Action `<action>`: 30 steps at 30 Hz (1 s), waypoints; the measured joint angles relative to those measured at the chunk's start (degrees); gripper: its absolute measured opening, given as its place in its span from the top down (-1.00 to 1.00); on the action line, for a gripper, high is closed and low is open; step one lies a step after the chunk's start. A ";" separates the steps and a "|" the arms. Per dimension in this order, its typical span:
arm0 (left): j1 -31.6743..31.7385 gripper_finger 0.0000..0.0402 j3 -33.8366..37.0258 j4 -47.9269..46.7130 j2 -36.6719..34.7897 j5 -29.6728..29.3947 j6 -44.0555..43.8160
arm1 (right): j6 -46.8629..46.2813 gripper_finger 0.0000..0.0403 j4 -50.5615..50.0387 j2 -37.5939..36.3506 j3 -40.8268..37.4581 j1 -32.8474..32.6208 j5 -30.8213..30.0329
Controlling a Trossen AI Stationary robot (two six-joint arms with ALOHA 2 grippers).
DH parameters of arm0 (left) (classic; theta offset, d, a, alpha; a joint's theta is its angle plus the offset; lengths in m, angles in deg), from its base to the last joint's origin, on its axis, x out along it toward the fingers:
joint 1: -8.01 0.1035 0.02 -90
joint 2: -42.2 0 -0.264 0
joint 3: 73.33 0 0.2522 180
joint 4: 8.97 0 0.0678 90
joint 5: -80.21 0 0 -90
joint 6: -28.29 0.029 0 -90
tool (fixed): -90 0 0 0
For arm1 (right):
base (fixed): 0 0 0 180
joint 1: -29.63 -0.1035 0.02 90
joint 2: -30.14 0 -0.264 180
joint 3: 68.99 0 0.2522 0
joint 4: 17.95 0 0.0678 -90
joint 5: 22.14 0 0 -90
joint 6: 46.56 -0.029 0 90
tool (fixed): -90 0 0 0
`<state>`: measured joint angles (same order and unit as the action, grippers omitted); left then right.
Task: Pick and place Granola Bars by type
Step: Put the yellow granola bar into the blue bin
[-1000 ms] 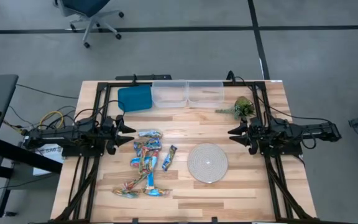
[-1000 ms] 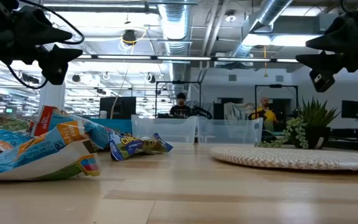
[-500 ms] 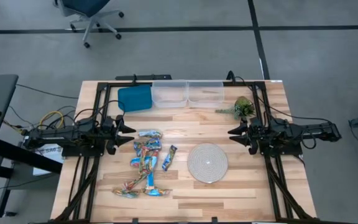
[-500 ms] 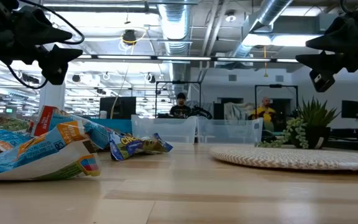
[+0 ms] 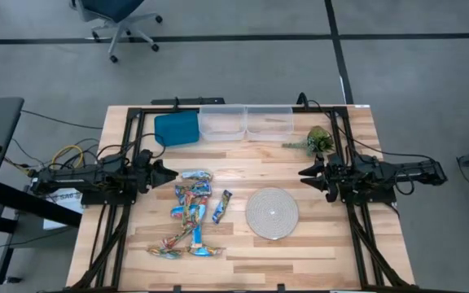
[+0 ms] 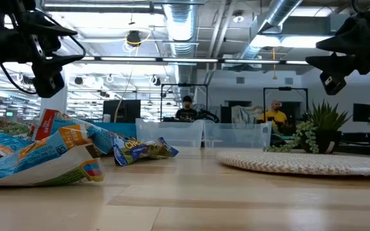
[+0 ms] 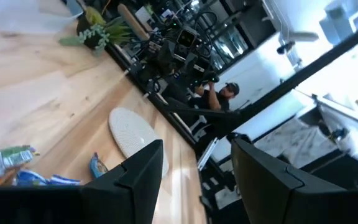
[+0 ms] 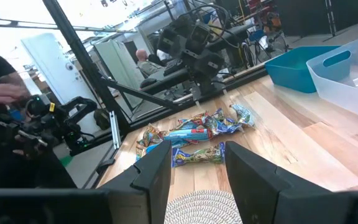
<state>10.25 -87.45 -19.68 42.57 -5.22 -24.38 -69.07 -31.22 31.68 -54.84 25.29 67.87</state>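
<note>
- Pale wood table [image 5: 300, 252], framed by black rails, is seen from above with both arms held above it at mid-depth.
- Granola bars [image 5: 190, 213]: a loose pile in shiny wrappers is laid on the left half of the table, between the left gripper and the round mat; blue-and-white and multicoloured wrappers are mixed together.
- One small blue bar [image 5: 221, 206] is set slightly apart at the pile's right edge, nearest the mat.
- Left gripper [image 5: 172, 173]: held above the table, just beside the top of the pile, pointing toward the centre; fingers [image 7: 143, 168] are spread apart with nothing between them.
- Right gripper [image 5: 303, 173]: held above the right side, near the plant and beyond the mat's far edge; fingers [image 8: 157, 171] are parted and empty.
- Round woven mat [image 5: 271, 212]: flat on the table, right of the bars.
- Blue bin [image 5: 177, 129] and two clear tubs [image 5: 246, 122]: lined along the back edge.
- Green plant [image 5: 316, 141]: at the back right.
- Two people [image 6: 187, 108] are seen in the room beyond.
</note>
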 joint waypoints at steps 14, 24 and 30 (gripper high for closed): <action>-0.02 0.09 -9.16 -17.46 5.65 -7.11 15.63 | 0.02 0.29 0.00 -0.02 0.00 0.01 0.00; -1.11 0.09 -27.79 -27.20 30.41 -6.56 24.30 | 0.02 0.29 0.00 -0.02 0.00 0.00 0.00; -1.81 0.09 -36.55 -32.48 45.99 -7.30 24.89 | 0.02 0.29 -0.02 -0.02 -0.01 -0.02 0.00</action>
<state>8.44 -124.00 -52.16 88.56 -12.52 0.52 -69.06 -31.24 31.66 -54.84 25.27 67.87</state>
